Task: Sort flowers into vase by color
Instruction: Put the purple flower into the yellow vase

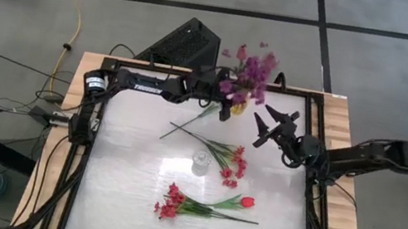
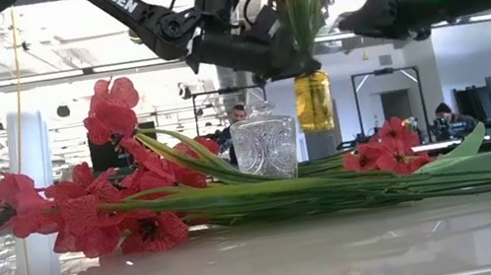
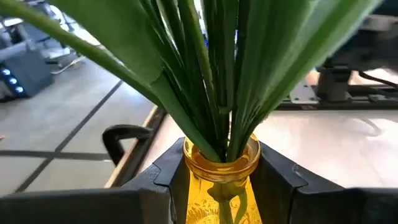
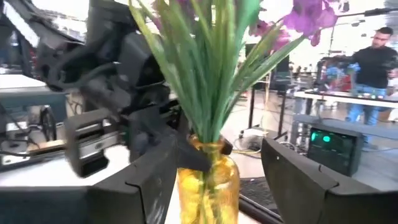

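Held between the closed left jaws [image 3: 217, 186]: yellow vase [image 3: 221, 180] of purple flowers [image 1: 252, 72]. Right jaws [image 1: 267, 126] released, just beside it. Red flowers [image 1: 205, 203] well apart, lying on worktop [image 1: 121, 201].

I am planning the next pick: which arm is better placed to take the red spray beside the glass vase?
Probably right: the right gripper is open and free, near the red spray; the left gripper is at the yellow vase.
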Motion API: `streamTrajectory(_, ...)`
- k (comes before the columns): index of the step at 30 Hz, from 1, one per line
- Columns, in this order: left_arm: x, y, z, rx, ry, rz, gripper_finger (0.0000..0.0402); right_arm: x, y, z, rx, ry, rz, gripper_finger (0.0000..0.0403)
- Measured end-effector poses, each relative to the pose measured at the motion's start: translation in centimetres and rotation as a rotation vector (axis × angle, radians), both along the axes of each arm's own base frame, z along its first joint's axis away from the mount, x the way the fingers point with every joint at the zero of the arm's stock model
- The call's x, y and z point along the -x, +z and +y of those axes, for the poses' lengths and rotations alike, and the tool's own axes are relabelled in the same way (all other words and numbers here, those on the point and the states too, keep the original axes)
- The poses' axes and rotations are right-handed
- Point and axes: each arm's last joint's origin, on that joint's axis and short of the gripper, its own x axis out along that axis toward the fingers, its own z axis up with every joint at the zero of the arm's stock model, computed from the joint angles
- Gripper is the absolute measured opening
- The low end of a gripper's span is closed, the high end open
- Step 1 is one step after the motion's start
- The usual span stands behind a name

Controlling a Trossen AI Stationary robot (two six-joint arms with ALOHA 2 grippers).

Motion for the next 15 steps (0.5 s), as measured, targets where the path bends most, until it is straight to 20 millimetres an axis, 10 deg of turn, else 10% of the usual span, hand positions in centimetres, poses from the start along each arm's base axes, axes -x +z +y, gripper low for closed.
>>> streamTrajectory(15, -2.2, -5.0, -0.4, 0.075, 0.008, -0.059, 0.0116, 1.0, -0.6, 0.3, -0.145, 0.053, 0.059, 0.0259)
